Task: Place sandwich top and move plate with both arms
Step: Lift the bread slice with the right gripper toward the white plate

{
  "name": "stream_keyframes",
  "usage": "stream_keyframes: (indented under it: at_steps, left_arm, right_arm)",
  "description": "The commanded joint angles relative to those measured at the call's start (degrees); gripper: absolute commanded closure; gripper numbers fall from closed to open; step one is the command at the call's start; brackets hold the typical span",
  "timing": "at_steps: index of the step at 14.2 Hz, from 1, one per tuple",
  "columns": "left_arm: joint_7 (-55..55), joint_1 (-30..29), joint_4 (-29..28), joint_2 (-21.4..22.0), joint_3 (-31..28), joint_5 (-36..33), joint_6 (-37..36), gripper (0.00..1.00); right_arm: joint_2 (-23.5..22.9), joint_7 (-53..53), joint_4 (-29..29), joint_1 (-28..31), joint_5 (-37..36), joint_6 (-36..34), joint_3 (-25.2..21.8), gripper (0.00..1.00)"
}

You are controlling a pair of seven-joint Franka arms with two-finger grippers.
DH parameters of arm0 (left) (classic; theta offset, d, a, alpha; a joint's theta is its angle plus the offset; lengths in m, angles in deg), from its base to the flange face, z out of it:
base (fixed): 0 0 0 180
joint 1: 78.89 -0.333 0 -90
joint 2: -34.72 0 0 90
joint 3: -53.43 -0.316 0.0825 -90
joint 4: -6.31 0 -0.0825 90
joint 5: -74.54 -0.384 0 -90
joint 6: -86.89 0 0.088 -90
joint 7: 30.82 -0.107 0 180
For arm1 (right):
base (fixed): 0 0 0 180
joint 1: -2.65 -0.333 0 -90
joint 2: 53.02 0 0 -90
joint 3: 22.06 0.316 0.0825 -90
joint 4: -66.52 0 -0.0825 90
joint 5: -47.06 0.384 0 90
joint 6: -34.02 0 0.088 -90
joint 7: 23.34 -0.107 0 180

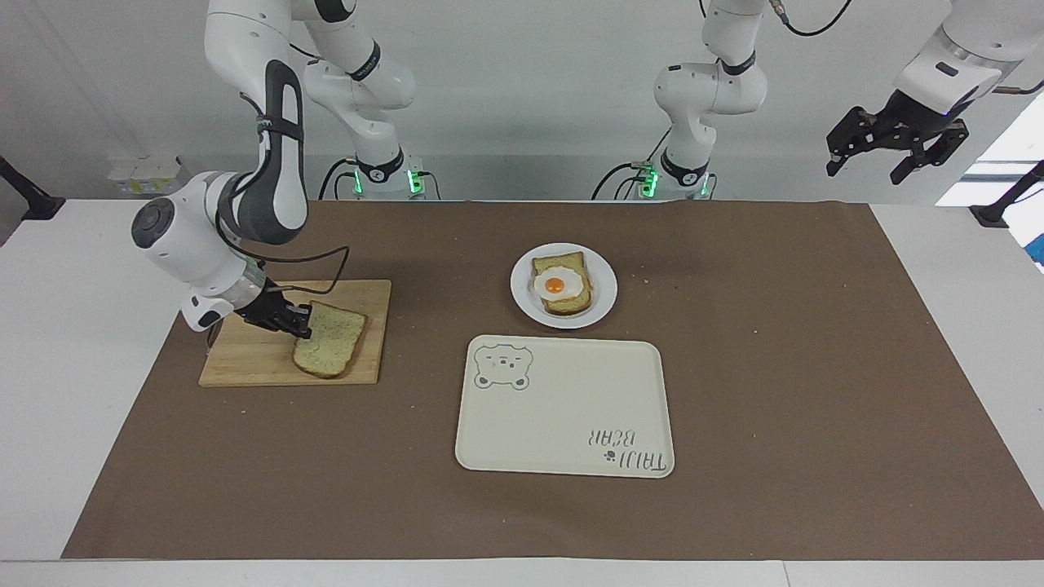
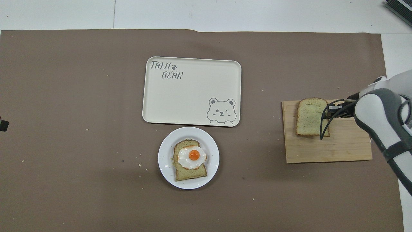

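My right gripper (image 1: 300, 319) (image 2: 328, 110) is shut on one edge of the sandwich top (image 1: 330, 349) (image 2: 310, 116), a pale speckled bread slice. It holds the slice tilted, just above the wooden cutting board (image 1: 253, 365) (image 2: 334, 151). The white plate (image 1: 524, 306) (image 2: 164, 164) sits mid-table with a toasted slice and a fried egg (image 1: 561, 284) (image 2: 191, 157) on it. My left gripper (image 1: 893, 155) waits open, raised high over the left arm's end of the table.
A cream rectangular tray (image 1: 571, 424) (image 2: 193, 96) with a bear drawing lies just farther from the robots than the plate. A brown mat (image 1: 816, 367) covers the table. Crumbs are scattered on it.
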Motion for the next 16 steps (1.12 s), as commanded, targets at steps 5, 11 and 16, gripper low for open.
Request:
stream_keyframes:
  at_steps: [5, 11, 16]
  left_arm:
    - [0.7, 0.3, -2.3, 1.7, -0.2, -0.4, 1.5, 0.0]
    - [0.7, 0.3, -2.7, 1.9, -0.2, -0.3, 1.5, 0.0]
    - [0.7, 0.3, -2.9, 2.0, -0.2, -0.3, 1.5, 0.0]
  right_arm:
    - [6.5, 7.0, -2.9, 0.5, 5.8, -19.5, 0.5, 1.0]
    - [9.4, -4.0, 3.0, -12.3, 6.7, -12.9, 1.0, 1.0]
    - [8.3, -17.2, 3.3, -25.9, 6.9, -2.3, 1.0, 1.0]
